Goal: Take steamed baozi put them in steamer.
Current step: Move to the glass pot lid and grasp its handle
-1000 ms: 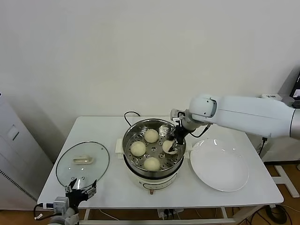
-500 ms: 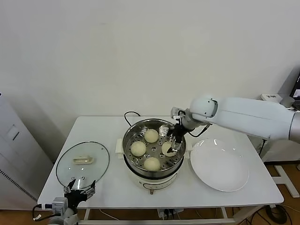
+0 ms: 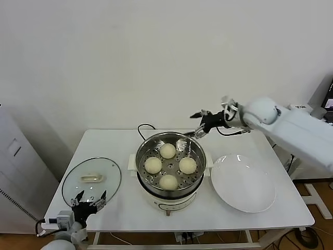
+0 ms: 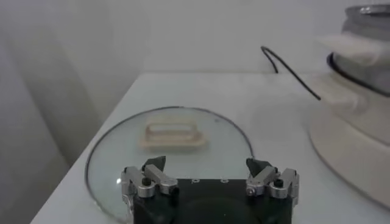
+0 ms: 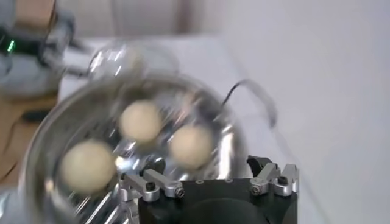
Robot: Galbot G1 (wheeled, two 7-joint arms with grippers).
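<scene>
Sitting on the perforated tray of the steamer (image 3: 170, 179) at the middle of the table (image 3: 109, 143) are all four steamed baozi (image 3: 168, 165). Above its far right rim hangs the right end effector (image 3: 202, 125), fingers spread and empty. Near the glass lid (image 3: 92, 180), the left end effector (image 3: 89, 200) waits open
</scene>
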